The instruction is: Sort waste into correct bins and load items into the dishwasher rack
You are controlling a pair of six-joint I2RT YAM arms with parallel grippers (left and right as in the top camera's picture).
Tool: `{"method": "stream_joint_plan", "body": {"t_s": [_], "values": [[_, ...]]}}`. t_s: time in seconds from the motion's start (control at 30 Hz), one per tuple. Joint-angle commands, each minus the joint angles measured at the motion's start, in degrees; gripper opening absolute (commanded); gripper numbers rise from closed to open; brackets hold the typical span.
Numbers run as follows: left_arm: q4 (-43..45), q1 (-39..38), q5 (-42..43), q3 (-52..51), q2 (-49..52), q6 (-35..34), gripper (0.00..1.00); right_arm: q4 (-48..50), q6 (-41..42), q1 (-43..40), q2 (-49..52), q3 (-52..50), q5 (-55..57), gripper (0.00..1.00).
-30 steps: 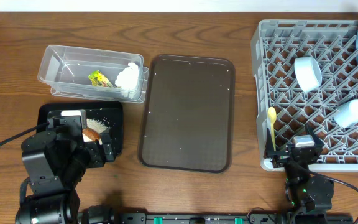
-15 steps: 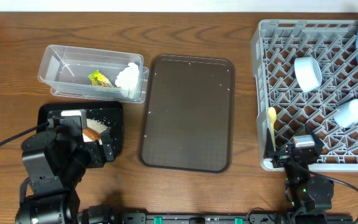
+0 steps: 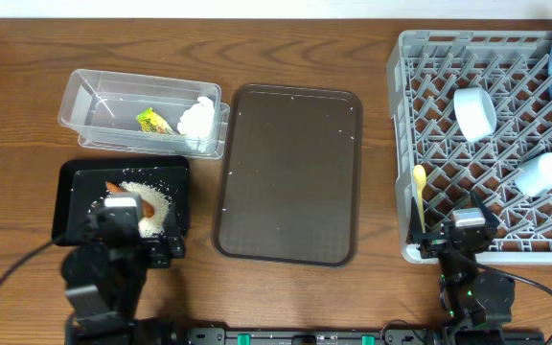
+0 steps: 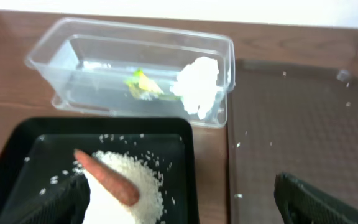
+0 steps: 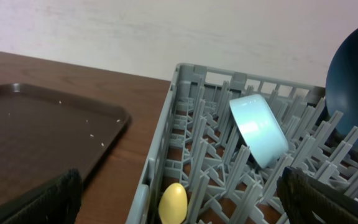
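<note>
Left fingers point(image 4: 316, 202): wide apart, holding nothing. Just ahead, between them: black tray point(image 4: 17, 155), with orange carrot piece point(image 4: 107, 177) lying on white rice point(image 4: 138, 186). Farther ahead: clear tub point(image 4: 92, 65) holding yellow-green wrapper point(image 4: 143, 84) and white tissue point(image 4: 197, 84). Ahead on the right: brown tray point(image 4: 303, 118). Right fingers point(image 5: 328, 202): wide apart, holding nothing. Just ahead, in grey rack point(image 5: 179, 93): yellow spoon point(image 5: 173, 202). Farther ahead: pale blue bowl point(image 5: 258, 127), tipped over, and dark blue plate point(image 5: 356, 87).
</note>
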Motion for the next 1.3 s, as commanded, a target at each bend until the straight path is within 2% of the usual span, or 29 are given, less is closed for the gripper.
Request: {"method": "stream_joint_plan", "body": {"t_s": [0.0, 0.3, 0.47, 0.53, 0.7, 1.27], "values": [[4.72, -1.62, -0.96, -8.39, -5.97, 0.72, 0.95, -0.20, -0.46, 0.33, -0.57, -0.07, -0.63, 0.99], [24.90, -2.29, -0.96, -25.27, -16.09, -0.35, 0.95, -0.20, -0.46, 0.33, -0.57, -0.07, -0.63, 0.99], [31.30, -2.29, -4.24, -29.79, -17.77, -3.41, 0.95, -0.20, -0.46, 0.33, -0.57, -0.07, -0.63, 0.99], [30.95, -2.40, -6.99, -30.03, -17.77, -6.16, 0.95, -0.20, -0.46, 0.33, -0.57, -0.07, -0.63, 0.99], [29.94, -2.40, -11.23, -30.03, -17.77, -6.21, 0.95, -0.20, -0.46, 0.33, -0.57, -0.07, -0.63, 0.99], [29.97, -2.40, -11.21, -30.03, -17.64, -6.14, 0.95, -0.20, -0.46, 0.33, -0.57, -0.07, -0.63, 0.99]]}}
